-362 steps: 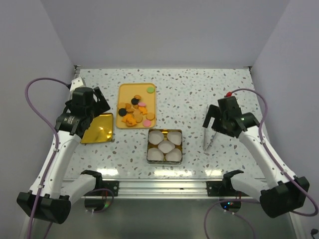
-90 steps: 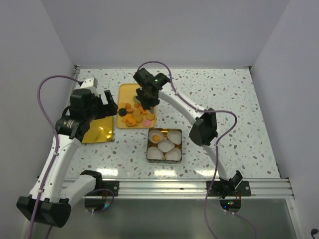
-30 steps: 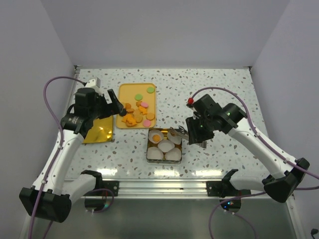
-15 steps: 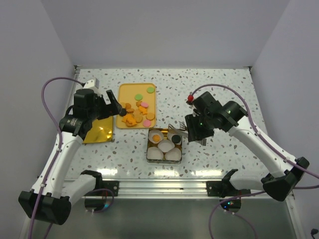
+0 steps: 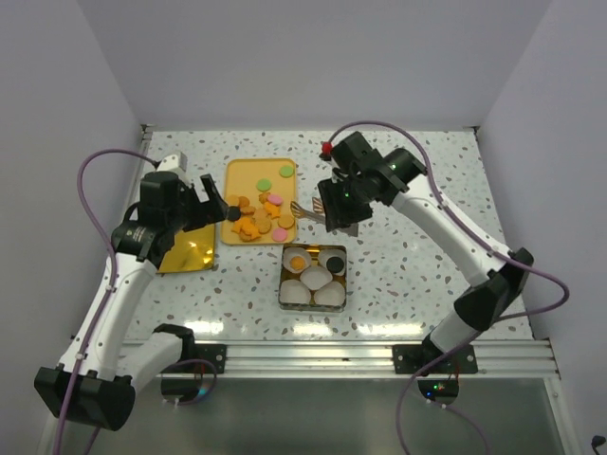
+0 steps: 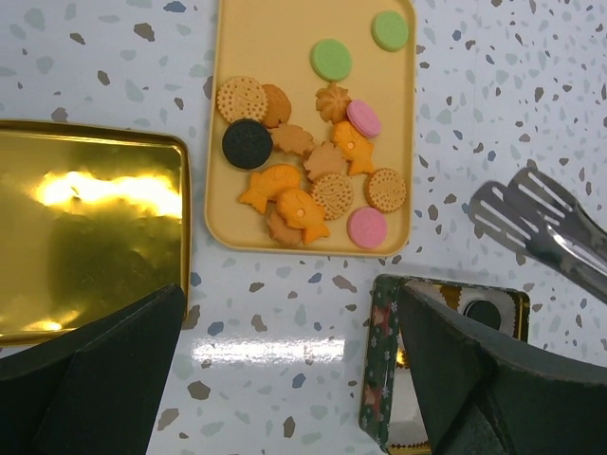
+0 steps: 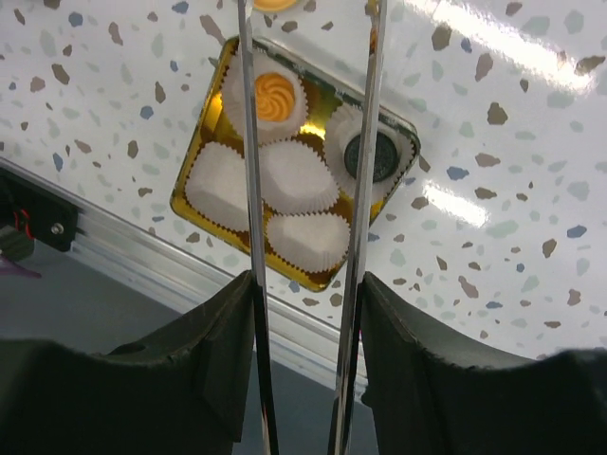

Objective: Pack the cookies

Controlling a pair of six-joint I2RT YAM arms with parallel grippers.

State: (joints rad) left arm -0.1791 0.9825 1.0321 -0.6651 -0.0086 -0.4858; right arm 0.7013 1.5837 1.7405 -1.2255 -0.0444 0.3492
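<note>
most of the cookies [image 6: 313,180] lie heaped in the lower half of a yellow tray [image 6: 285,38], left of centre in the overhead view. they're mainly orange-brown, with one black one, two pink ones and two green ones up nearer the tray's far end. two more are already in the tin [image 6: 375,379], which sits on the speckled worktop [image 5: 237,284] just below and right of the tray. an orange swirl cookie [image 7: 275,97] fills the upper-left paper cup, and a black cookie [image 7: 372,156] lies in the cup beside it. the other white paper cups [image 7: 299,175] hold nothing. a shiny gold lid [image 6: 85,227] lies flat just left of the tray.

the right gripper [image 5: 334,210] hangs over the worktop just right of the tray and above the tin in the frame. its jaws are closed about halfway onto a pair of metal tongs [image 5: 308,210], pressing on both arms. the tongs point left toward the tray. their flat tips stand apart, and the left wrist view shows nothing between them.

the left gripper [image 5: 213,201] hovers at the tray's left edge, over the gap between lid and tray. its jaws are spread as wide as they go and hold nothing.
</note>
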